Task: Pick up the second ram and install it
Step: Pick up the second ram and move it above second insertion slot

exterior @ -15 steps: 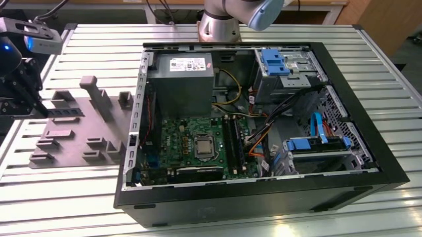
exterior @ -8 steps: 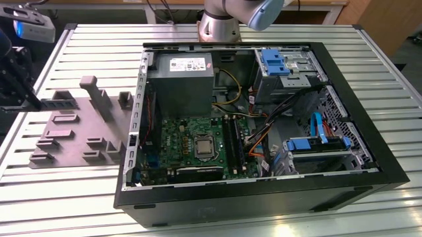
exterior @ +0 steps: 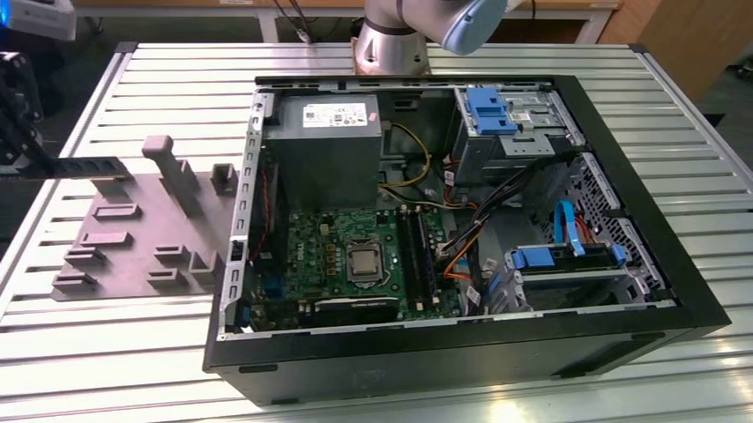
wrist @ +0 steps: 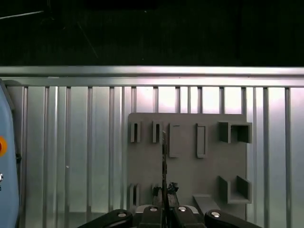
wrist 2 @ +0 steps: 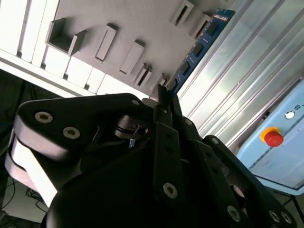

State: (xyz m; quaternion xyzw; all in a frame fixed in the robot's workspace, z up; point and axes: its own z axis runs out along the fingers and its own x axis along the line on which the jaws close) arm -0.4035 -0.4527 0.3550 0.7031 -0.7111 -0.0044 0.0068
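The second ram (wrist 2: 199,45) is a thin blue-green board strip sticking out from my fingertips. My gripper (wrist 2: 164,97) is shut on one end of it. In the first wrist view the ram (wrist: 164,161) shows edge-on as a thin dark line above the gripper (wrist: 164,211), hanging over the grey holder plate (wrist: 185,190). In the exterior view the gripper (exterior: 26,163) is at the far left, and the ram (exterior: 88,165) reaches from it toward the holder plate (exterior: 130,238). The motherboard's long black slots (exterior: 412,251) lie inside the open computer case, well away from the gripper.
The open black computer case (exterior: 471,352) takes up the middle and right of the slatted metal table (exterior: 118,352), with a power supply (exterior: 324,141), blue drive brackets (exterior: 488,110) and cables inside. A light panel with a red button (wrist 2: 274,137) stands beside the table.
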